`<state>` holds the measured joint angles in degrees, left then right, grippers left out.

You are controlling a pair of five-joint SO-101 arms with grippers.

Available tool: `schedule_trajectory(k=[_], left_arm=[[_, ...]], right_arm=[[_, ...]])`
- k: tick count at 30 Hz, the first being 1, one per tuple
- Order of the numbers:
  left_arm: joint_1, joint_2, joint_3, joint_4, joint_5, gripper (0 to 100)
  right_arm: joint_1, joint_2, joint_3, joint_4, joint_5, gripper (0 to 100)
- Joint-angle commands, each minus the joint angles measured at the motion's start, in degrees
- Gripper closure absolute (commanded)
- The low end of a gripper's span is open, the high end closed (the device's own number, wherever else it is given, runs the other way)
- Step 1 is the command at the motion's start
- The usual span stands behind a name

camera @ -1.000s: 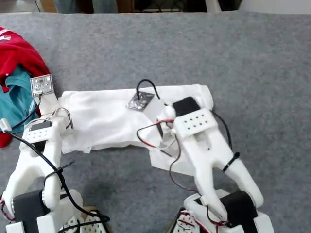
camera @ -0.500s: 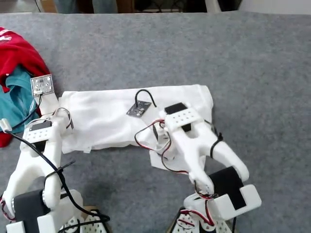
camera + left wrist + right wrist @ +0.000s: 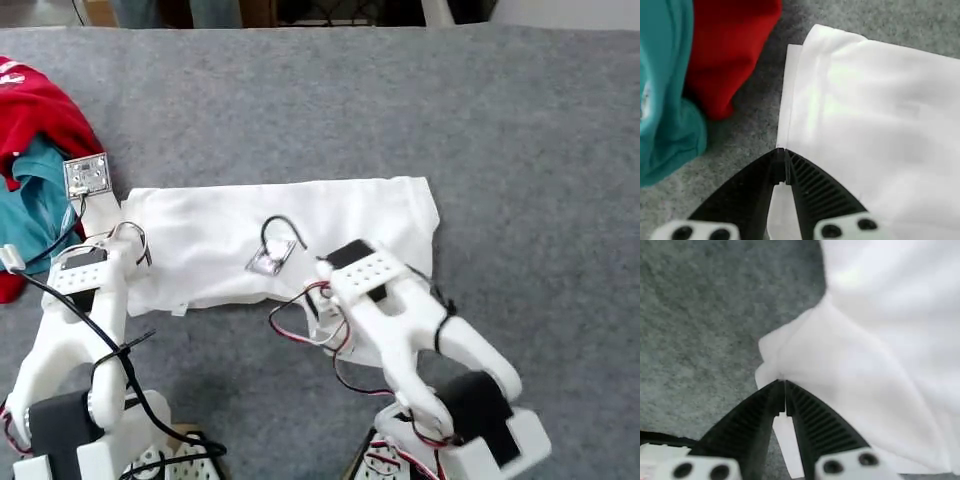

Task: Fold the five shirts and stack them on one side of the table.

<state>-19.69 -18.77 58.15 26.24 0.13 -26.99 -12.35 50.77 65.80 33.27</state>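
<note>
White shirt (image 3: 300, 225) | right pincer (image 3: 781, 390) clamped on its edge, drawn back toward base | left pincer (image 3: 781, 160) clamped on left end, unmoved | fold unfinished

Folded white shirt (image 3: 300, 225): long flat band, lengthwise left to right, lightly creased, a lower layer poking out at the near right corner. Crumpled red shirt (image 3: 35, 110): unfolded heap at the far left, just beyond the white one's left end, not touching it. Bunched teal shirt (image 3: 30, 205): unfolded, pressed against the red heap's near side.
</note>
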Motion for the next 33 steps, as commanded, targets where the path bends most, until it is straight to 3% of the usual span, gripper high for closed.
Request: schedule_trajectory(k=[1, 6, 13, 17, 21, 26, 30, 33], left_arm=[[-0.3, -0.8, -1.8, -0.4, 0.3, 97], [-0.3, -0.8, -1.7, -0.4, 0.3, 97], [-0.3, -0.8, -1.6, -0.4, 0.3, 97], [-0.3, -0.8, -1.6, -0.4, 0.3, 97], [-0.2, -1.5, -2.9, 1.5, 0.3, 97], [0.5, -3.9, -17.8, 14.9, 0.6, 97], [5.9, -0.3, -23.2, 14.9, 0.6, 97], [8.7, 6.9, -23.3, 8.7, 0.6, 97]], right_arm=[[2.9, -5.3, -0.8, 1.1, 0.8, 98.3], [6.3, -10.4, -4.2, 2.5, 0.8, 98.3], [3.4, -10.2, -2.4, -0.6, 0.6, 98.3], [14.6, -7.3, -2.7, -4.3, 2.6, 98.3], [26.1, -7.0, -13.1, 0.0, 8.7, 98.3], [30.9, -1.0, -29.4, 0.4, 9.7, 98.1], [31.0, 12.2, -39.2, -2.0, 4.0, 98.3], [31.2, 22.0, -45.5, -4.3, 0.0, 98.3]])
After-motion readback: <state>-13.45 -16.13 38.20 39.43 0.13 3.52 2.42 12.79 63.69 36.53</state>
